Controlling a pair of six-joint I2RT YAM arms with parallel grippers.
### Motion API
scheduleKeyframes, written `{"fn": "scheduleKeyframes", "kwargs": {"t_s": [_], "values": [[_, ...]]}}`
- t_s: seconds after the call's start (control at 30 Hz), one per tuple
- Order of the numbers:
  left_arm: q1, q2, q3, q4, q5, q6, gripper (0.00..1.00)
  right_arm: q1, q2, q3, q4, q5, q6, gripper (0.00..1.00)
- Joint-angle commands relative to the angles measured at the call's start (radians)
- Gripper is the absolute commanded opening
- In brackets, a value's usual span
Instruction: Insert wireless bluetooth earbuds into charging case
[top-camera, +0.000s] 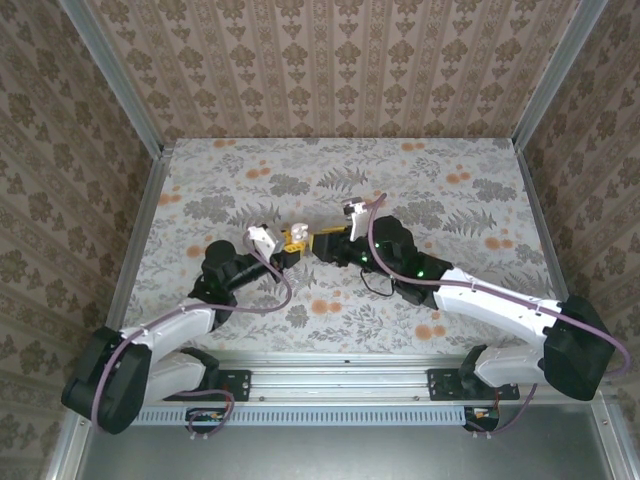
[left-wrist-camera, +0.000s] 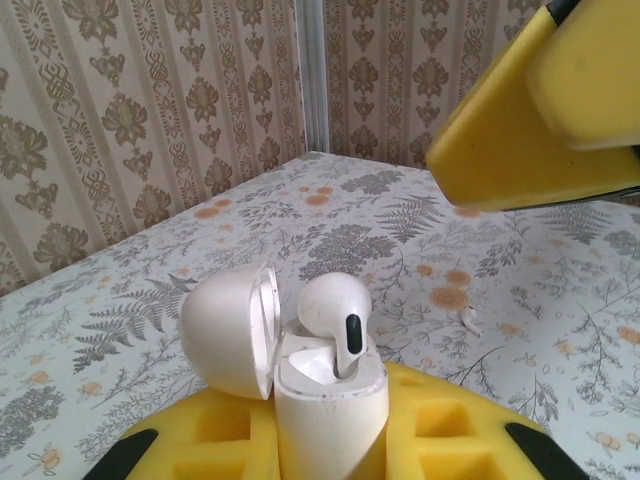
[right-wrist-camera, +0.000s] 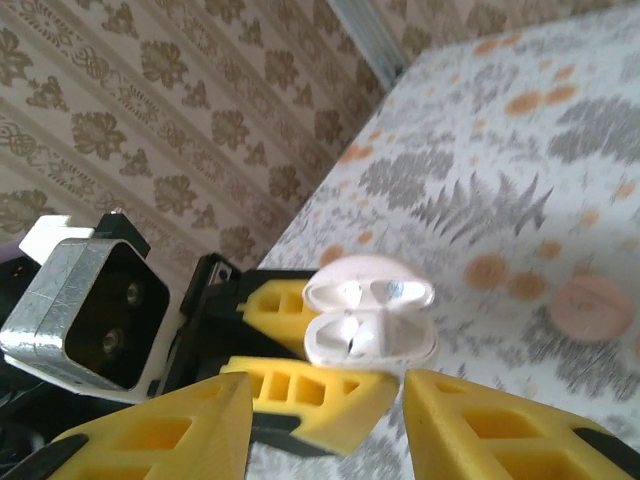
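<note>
- earbud (left-wrist-camera: 335, 305): white, standing in the right-hand well of the charging case (left-wrist-camera: 330, 405), stem down, rounded head well above the rim, so only partly seated
- charging case: white, upright, lid (left-wrist-camera: 228, 330) hinged open and leaning off to the left of the body in the left wrist view
- in the right wrist view the case interior is blurred; I can't tell what sits in the other well
- left gripper (left-wrist-camera: 330, 445): clenched on the case, one yellow pad pressed to each side of the lower body, which holds it off the table (top-camera: 450, 200)
- right gripper (right-wrist-camera: 325, 420): released, yellow fingers (right-wrist-camera: 170, 430) spread apart with nothing between them, tips just short of the case
- from the left wrist camera, one right finger hangs above and to the right of the case, not touching it
- small white bit (left-wrist-camera: 468, 320) lies on the table beyond the case to its right; too small to tell what it is
- pink disc (right-wrist-camera: 590, 305): flat on the table, well to the right of the case in the right wrist view
- top view: both grippers meet at the case, near mid-table
</note>
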Motion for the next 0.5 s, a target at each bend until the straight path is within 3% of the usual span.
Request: {"fn": "scheduleKeyframes", "kwargs": {"t_s": [0.0,0.27,0.47], "values": [[-0.008,-0.035,-0.019,-0.045,0.015,0.088,0.08,-0.004,-0.006,0.05,-0.094,-0.105,0.132,0.44],[-0.009,-0.07,-0.029,-0.076,0.014,0.119,0.08,-0.013,0.08,0.126,-0.118,-0.201,0.223,0.41],[-0.009,-0.093,-0.039,-0.079,0.001,0.123,0.09,-0.019,0.115,0.133,-0.112,-0.19,0.243,0.4]]}}
